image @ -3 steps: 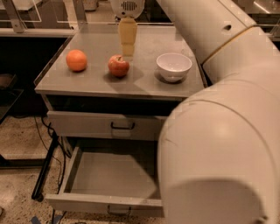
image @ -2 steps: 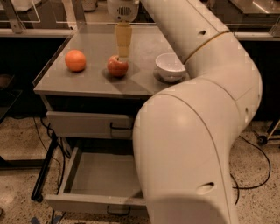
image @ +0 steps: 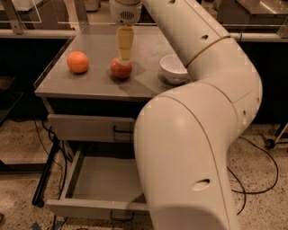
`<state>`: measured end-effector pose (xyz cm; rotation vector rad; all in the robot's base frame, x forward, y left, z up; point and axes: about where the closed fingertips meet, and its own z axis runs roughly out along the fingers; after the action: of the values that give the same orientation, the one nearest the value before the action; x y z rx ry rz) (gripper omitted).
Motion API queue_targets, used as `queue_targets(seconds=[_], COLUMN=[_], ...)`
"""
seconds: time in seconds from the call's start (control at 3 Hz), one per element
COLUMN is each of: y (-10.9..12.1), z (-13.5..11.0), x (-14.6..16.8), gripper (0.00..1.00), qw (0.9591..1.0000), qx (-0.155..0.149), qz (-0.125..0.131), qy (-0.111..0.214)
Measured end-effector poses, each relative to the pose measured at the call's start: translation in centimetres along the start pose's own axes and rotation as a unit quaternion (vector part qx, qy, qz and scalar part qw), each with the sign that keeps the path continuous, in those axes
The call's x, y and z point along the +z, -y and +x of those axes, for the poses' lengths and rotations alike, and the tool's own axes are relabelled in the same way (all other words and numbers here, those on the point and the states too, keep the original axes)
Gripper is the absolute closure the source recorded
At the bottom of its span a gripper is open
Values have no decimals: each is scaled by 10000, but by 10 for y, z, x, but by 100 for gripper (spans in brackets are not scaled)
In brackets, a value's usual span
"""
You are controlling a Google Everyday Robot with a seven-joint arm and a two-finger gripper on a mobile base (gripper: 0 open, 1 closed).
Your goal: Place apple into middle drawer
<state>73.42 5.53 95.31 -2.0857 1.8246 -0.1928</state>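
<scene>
Grey flat-topped bench (image: 94,84), seen from its near side and from above. The left edge of the top is in full view. The right part of the top is hidden behind the large white robot arm (image: 193,148).

On the top, left to right:
- plain round orange fruit (image: 78,62), near the left edge
- round red apple with yellowish patches (image: 121,69), about mid-top
- white round bowl (image: 172,69), its right rim cut off by the arm

All three stand apart. There is a bare stretch between orange fruit and apple and a somewhat wider one between apple and bowl. A bare strip runs between the row and the near edge.

The pale yellowish gripper (image: 124,55) hangs down at a slant from the white wrist housing (image: 126,11), directly over the apple. Whether its tip touches the apple or leaves a gap cannot be told. It is seen side-on as a single strip, so how far open it is, and whether it grips the apple, cannot be told.

Below the top is a closed grey upper drawer front (image: 85,127) with a small black handle (image: 122,131). Under that, the wide shallow grey metal middle drawer (image: 101,182) is pulled out toward the near side. Its floor, left wall and front lip show, and the drawer's own black handle (image: 121,217) shows whole just above the frame's bottom edge. The drawer's right part is hidden behind the arm.

Black cables (image: 47,143) trail on the speckled floor (image: 20,143) left of the cabinet. Another cable loop (image: 256,179) lies at the right.
</scene>
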Motion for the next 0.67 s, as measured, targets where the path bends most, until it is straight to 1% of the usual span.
queue_targets(seconds=[0.67], y=[8], z=[1], x=[37], gripper=[0], qw=[9996], qx=[139], qz=[-230], qy=[121])
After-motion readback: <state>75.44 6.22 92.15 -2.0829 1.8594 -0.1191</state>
